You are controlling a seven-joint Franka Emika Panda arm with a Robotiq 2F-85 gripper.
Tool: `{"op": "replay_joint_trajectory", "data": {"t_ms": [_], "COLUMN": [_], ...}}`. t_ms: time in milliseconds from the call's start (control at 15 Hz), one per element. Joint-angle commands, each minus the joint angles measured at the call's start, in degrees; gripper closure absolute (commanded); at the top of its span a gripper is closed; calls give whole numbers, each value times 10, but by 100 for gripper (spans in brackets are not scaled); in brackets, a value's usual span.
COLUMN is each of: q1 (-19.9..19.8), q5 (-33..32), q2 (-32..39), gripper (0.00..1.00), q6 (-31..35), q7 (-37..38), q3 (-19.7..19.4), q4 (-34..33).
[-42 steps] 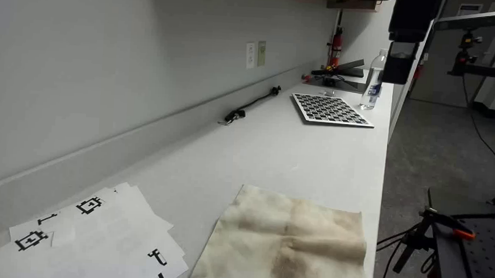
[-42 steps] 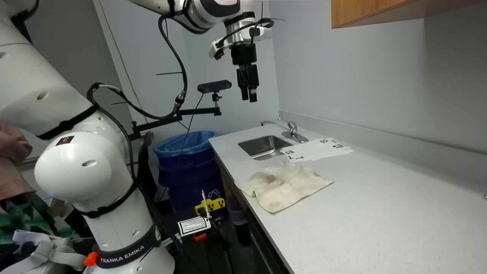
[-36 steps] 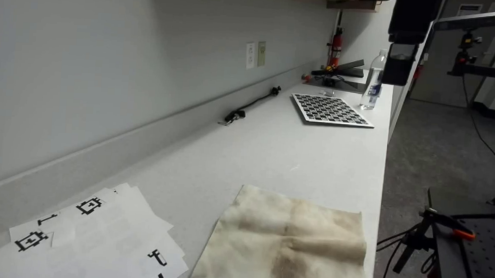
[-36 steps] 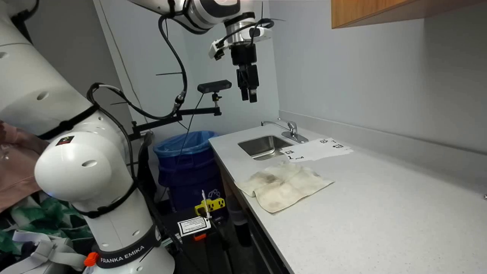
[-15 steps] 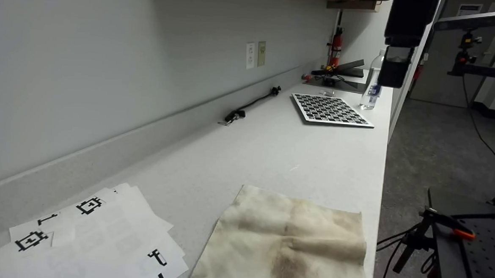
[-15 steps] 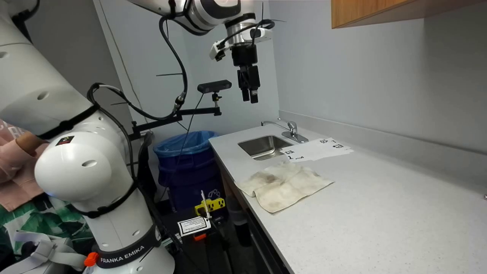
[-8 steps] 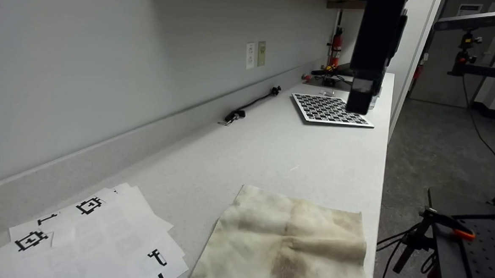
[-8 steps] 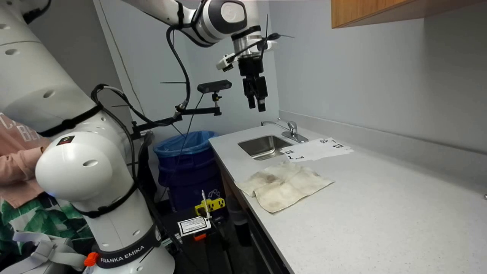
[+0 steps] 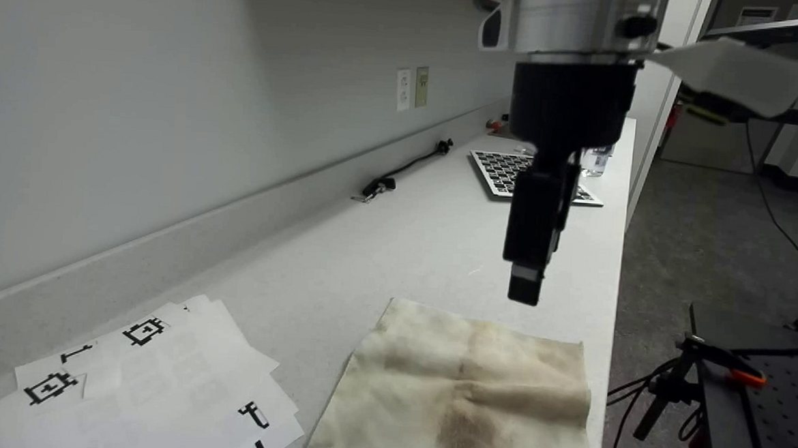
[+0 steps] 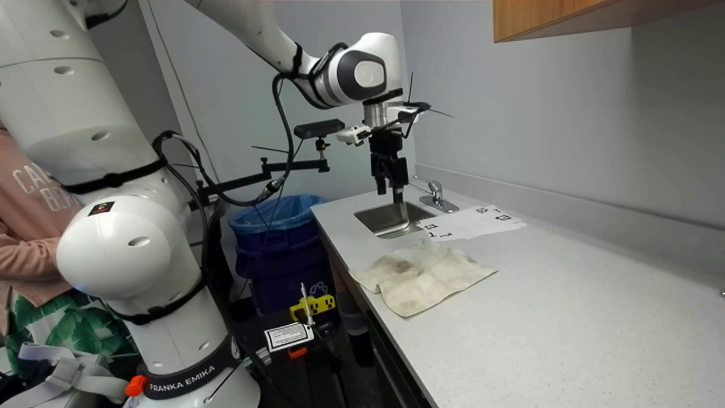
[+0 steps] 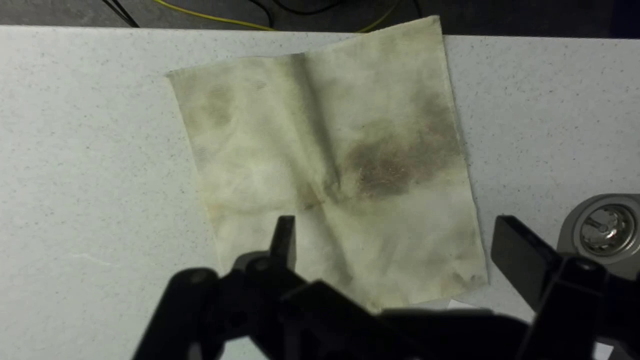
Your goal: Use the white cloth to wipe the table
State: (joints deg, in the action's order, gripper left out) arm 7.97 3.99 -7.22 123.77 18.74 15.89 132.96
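The white cloth [image 9: 458, 391], cream with grey-brown stains, lies spread and wrinkled on the table [image 9: 397, 251] near its front edge; both exterior views show it. Seen from the wrist, the cloth [image 11: 250, 150] fills the middle, with a raised fold running through it. My gripper [image 11: 393, 220] stands open and points down, nothing between its fingers. From above, the left fingertip overlaps the cloth and the right one lies just past its side edge. In an exterior view the gripper [image 10: 389, 195] hangs in the air above the countertop, apart from the cloth.
Paper sheets with black markers [image 9: 158, 389] lie beside the cloth, towards the wall. A sink [image 10: 376, 218] with a faucet [image 10: 435, 195] is close by. Farther along are a checkered board [image 9: 501, 171], a bottle [image 9: 595, 162] and a black cable [image 9: 409, 166]. A cabinet [image 10: 566, 17] hangs above.
After barely moving at first, the arm has come down over the last second and brought the gripper lower and nearer the cloth. The cloth has stayed where it was.
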Motion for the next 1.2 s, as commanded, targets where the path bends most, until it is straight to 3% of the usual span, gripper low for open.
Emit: {"op": "replay_joint_trajectory", "data": {"t_ms": [0, 267, 867, 1133], "q1": [11, 13, 16, 14], "q5": [-16, -28, -33, -1], "q2": [59, 99, 93, 96], "gripper": [0, 0, 0, 0], "q6": [36, 44, 26, 51], "q7": [-11, -10, 2, 38], "q3": [-11, -21, -27, -29], "q4": [-5, -7, 2, 30]}}
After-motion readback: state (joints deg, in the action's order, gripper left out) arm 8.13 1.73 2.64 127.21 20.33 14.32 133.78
